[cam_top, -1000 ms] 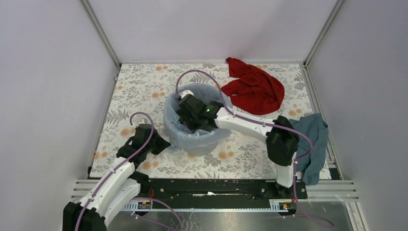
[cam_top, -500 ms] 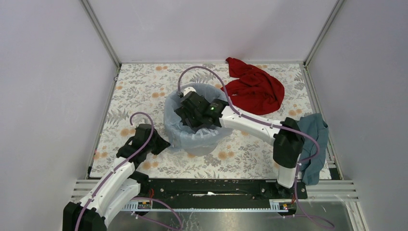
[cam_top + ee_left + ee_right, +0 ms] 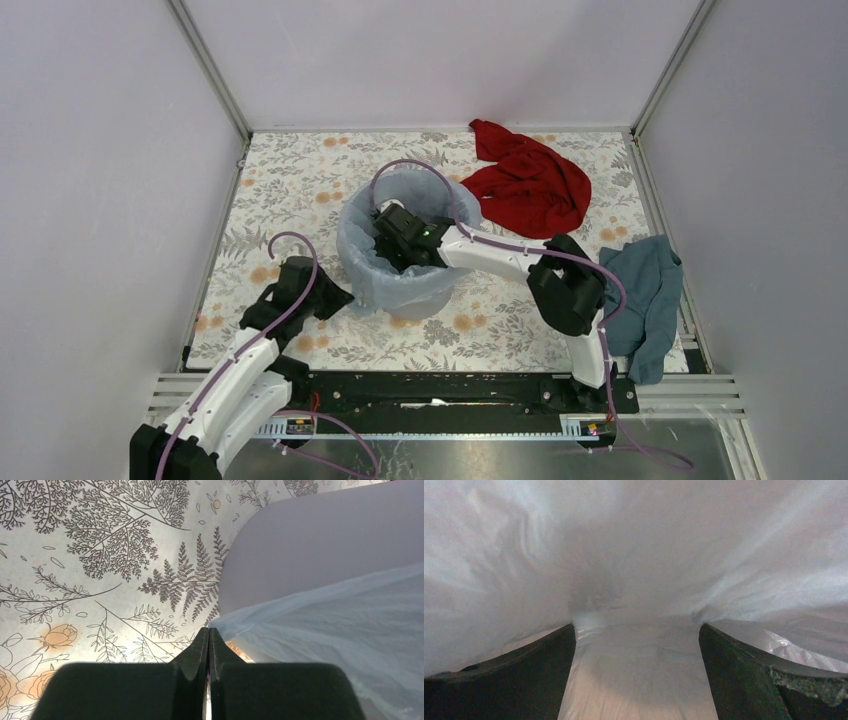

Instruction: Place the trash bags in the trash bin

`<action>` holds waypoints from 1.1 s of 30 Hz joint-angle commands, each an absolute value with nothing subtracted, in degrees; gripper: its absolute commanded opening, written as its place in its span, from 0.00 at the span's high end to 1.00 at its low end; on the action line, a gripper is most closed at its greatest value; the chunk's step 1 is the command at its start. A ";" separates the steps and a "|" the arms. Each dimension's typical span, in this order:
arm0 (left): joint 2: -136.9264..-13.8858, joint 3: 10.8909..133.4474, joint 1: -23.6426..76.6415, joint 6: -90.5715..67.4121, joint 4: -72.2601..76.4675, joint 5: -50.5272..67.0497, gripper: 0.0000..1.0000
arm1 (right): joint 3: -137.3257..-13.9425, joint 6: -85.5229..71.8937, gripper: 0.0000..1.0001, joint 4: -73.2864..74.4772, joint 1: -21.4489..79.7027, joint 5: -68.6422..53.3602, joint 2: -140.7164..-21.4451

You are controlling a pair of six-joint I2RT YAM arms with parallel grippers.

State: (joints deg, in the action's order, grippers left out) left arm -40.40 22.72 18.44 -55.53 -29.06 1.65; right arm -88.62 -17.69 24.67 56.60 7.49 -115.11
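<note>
trash bag (image 3: 385,285) over trash bin (image 3: 320,550) rim, right hand (image 3: 636,630) inside

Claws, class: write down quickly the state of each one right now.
Left claw: closed, pinching the bag's edge.
Right claw: open, holding nothing, down inside the bag.

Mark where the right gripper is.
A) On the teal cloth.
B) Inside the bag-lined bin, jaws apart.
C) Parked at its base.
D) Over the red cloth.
B: the right gripper, jaws apart, is surrounded by the pale-blue trash bag lining the grey trash bin.
</note>
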 commanded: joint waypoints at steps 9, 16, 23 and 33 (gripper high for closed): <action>-40.97 26.40 18.55 -54.36 -28.27 0.55 0.99 | -92.28 -17.42 0.00 29.94 55.24 11.72 -106.70; -41.41 26.90 18.59 -53.98 -28.95 0.18 0.99 | -93.66 -18.12 0.06 30.61 54.81 12.33 -103.82; -41.27 27.37 18.56 -53.87 -29.28 0.18 0.99 | -99.03 -18.09 0.12 31.90 54.71 10.33 -101.21; -41.48 28.64 18.54 -52.98 -29.69 0.18 0.94 | -106.64 -16.37 0.10 37.86 54.76 12.86 -94.90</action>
State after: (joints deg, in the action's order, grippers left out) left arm -41.39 25.23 18.44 -54.19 -30.68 1.04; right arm -102.61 -17.65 35.16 55.05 11.35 -102.45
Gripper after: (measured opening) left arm 0.036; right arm 0.884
